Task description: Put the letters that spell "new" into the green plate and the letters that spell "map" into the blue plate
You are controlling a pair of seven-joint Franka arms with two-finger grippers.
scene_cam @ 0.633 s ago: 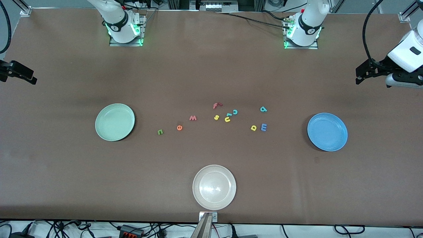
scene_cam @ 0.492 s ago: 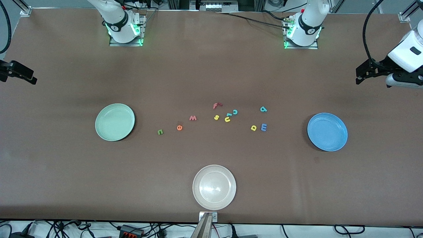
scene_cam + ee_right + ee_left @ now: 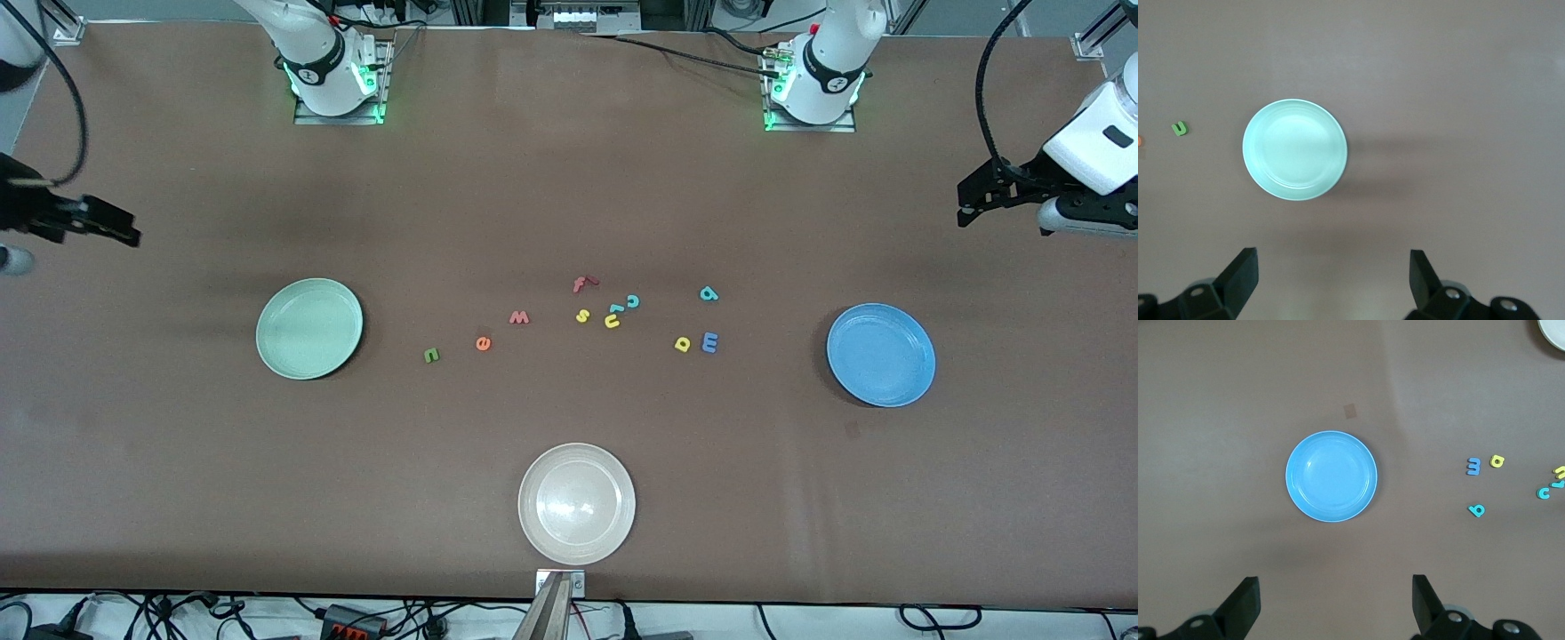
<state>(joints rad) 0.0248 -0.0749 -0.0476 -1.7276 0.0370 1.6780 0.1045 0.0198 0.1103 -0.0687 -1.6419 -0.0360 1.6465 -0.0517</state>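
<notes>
Only in wrist views: left gripper (image 3: 1331, 610) and right gripper (image 3: 1331, 287), fingers apart, empty. Only in front view: beige plate (image 3: 533, 524) whole.

The only things to read here are the loose foam letters lying on the brown worktop (image 3: 178, 462): a green n (image 3: 431, 355), an orange e (image 3: 483, 343) and a pinkish-red w (image 3: 519, 316) toward the right arm's end. In the middle sit a red f (image 3: 580, 284), a yellow s (image 3: 582, 316), a yellow u (image 3: 612, 321) and a teal c (image 3: 632, 300). Toward the left arm's end lie a teal p (image 3: 709, 293), a yellow a (image 3: 682, 344) and a blue m (image 3: 709, 342); no printed label, brand or number can be made out.
</notes>
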